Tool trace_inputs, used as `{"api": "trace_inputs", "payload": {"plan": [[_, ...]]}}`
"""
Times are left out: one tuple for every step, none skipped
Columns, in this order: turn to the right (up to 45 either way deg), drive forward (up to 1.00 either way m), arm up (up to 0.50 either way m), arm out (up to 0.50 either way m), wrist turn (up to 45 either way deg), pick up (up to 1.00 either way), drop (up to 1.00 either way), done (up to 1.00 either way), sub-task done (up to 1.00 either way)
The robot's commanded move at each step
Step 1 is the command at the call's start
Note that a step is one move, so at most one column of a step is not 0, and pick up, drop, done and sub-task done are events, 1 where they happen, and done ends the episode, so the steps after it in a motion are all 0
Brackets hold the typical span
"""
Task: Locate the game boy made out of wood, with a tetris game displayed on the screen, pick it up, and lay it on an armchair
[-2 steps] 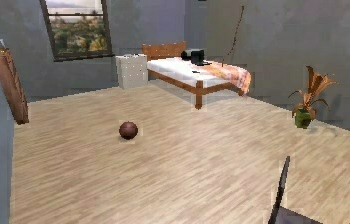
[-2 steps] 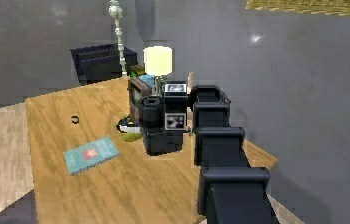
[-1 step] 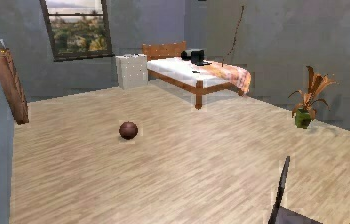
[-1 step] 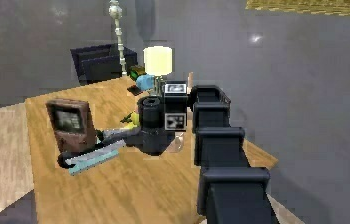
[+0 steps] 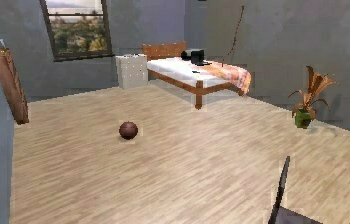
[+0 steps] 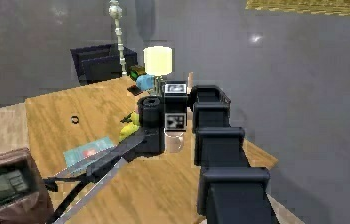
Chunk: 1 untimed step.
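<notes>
In the arm side view the dark arm (image 6: 223, 150) reaches over a wooden tabletop (image 6: 93, 110). The gripper (image 6: 68, 195) points down toward the picture's lower left, its thin grey fingers (image 6: 98, 165) slanting over the wood. Right by the fingertips, at the bottom left corner, sits a brown wooden boxy thing with a grey-green screen-like panel (image 6: 11, 188); it may be the game boy. I cannot tell whether the gripper holds anything. A dark armchair (image 6: 98, 62) stands beyond the table's far end.
On the table are a yellow-shaded lamp (image 6: 158, 60), a yellow item (image 6: 129, 128), a light blue flat item (image 6: 86, 152) and a small ring (image 6: 75, 120). The forward view shows a bed (image 5: 195, 72), a white nightstand (image 5: 132, 71), a brown ball (image 5: 128, 130), a potted plant (image 5: 306, 103) and open wood floor.
</notes>
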Motion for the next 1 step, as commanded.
{"api": "trace_inputs", "payload": {"plan": [[0.0,0.0,0.0,0.0,-21.0,0.0,0.0,0.0,0.0]]}}
